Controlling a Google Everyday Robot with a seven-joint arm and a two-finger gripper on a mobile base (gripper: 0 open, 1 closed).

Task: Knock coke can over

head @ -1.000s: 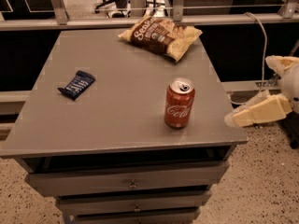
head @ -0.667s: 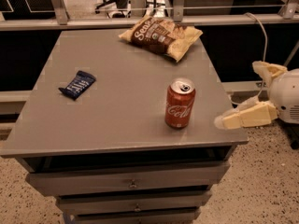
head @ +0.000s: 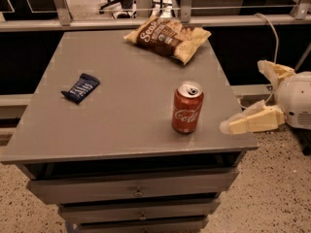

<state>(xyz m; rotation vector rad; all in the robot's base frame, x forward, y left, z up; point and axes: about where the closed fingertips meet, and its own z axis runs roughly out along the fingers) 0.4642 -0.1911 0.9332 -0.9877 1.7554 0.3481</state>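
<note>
Snack wrapper [head: 80, 87]: dark blue with white print, lying flat on the left part of the top, well apart from everything else.
Cabinet [head: 121, 130]: grey, flat top, standing on a speckled floor [head: 272, 188].
Drawers [head: 137, 191]: stacked in the cabinet front below the top, each with a small knob at its centre; all appear pushed in.
Chip bag [head: 167, 38]: brown and cream, lying flat at the far edge of the top, right of centre, its right corner near the far right corner.
Coke can [head: 187, 108]: red, white script facing the camera, silver top with pull tab. It stands upright on the right front part of the top, near the right edge and a little back from the front edge. Not tipped.
Gripper [head: 244, 97]: at the cabinet's right side, higher than the top. Released; its two cream fingers [head: 252, 122] are spread well apart and grasp nothing. The lower finger points left, with its tip over the right front corner of the top, near the can but not touching it. The upper finger sits further back, off the cabinet's side.
Wrist housing [head: 299, 98]: white, rounded, at the right border behind the fingers.
Cable [head: 273, 33]: pale, curving down behind the arm.
</note>
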